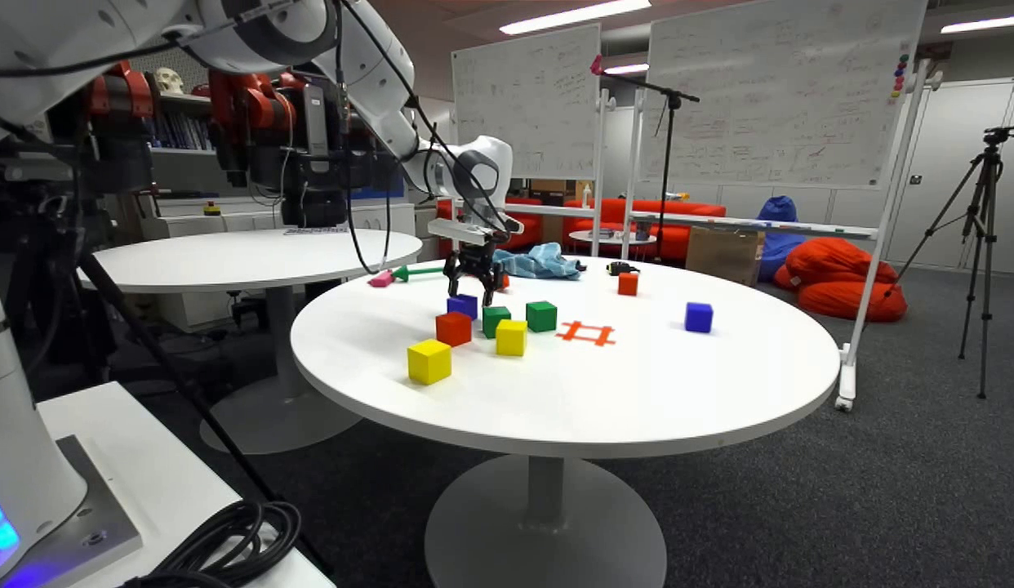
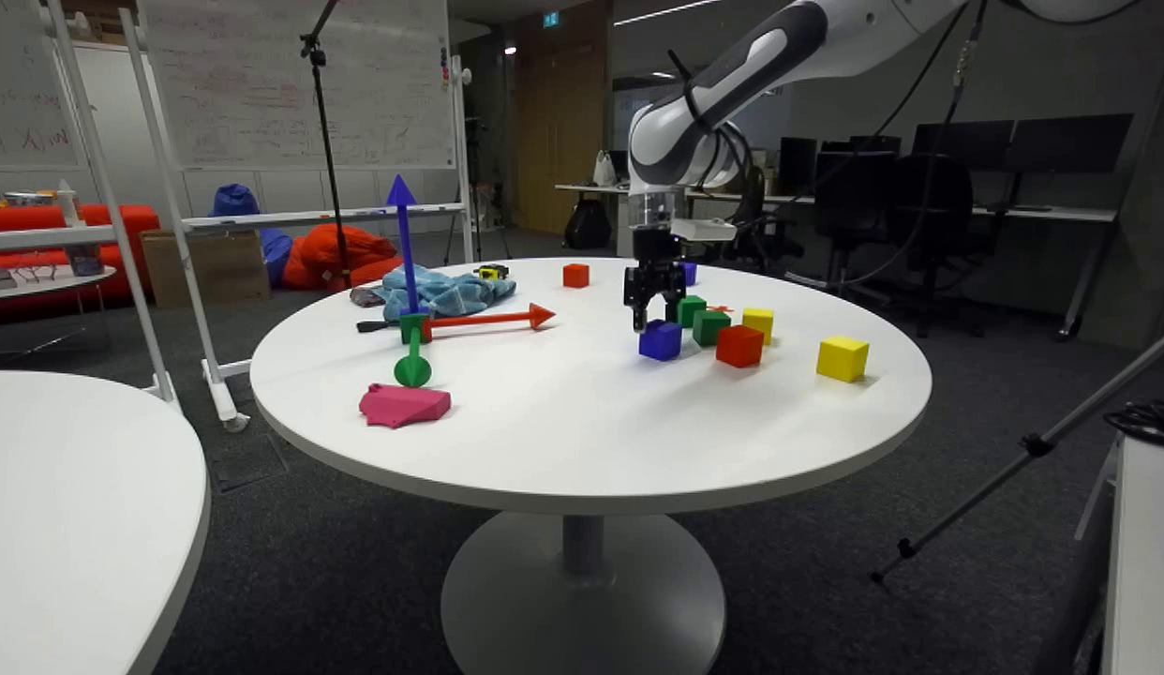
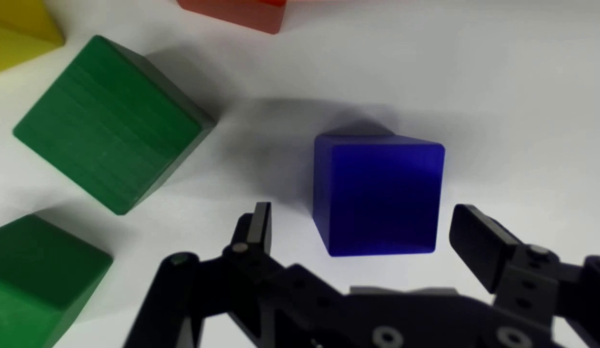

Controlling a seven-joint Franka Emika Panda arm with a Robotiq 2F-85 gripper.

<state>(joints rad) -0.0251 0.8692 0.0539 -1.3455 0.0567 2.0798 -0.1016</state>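
Observation:
My gripper [image 3: 363, 208] stands open over a blue cube [image 3: 384, 198], its fingers pointing down at the white round table. In the wrist view the cube lies between the lines of the two fingers, with a gap on each side, so nothing is held. Both exterior views show the fingertips just above or beside this blue cube [image 2: 660, 340]; exact height is hard to tell. A green cube [image 3: 109, 125] and a second green cube [image 3: 44, 275] sit to the left in the wrist view. A red cube [image 3: 237, 14] and a yellow cube [image 3: 20, 34] are cut off at its top.
Another yellow cube [image 1: 429, 362] stands nearer the table's rim. An orange lattice piece [image 1: 587, 333], a second blue cube [image 1: 698, 317] and an orange-red cube [image 1: 628, 283] lie farther off. A blue cloth [image 2: 451, 292], an arrowed axes model [image 2: 413, 328] and a pink piece [image 2: 404, 405] also rest on the table.

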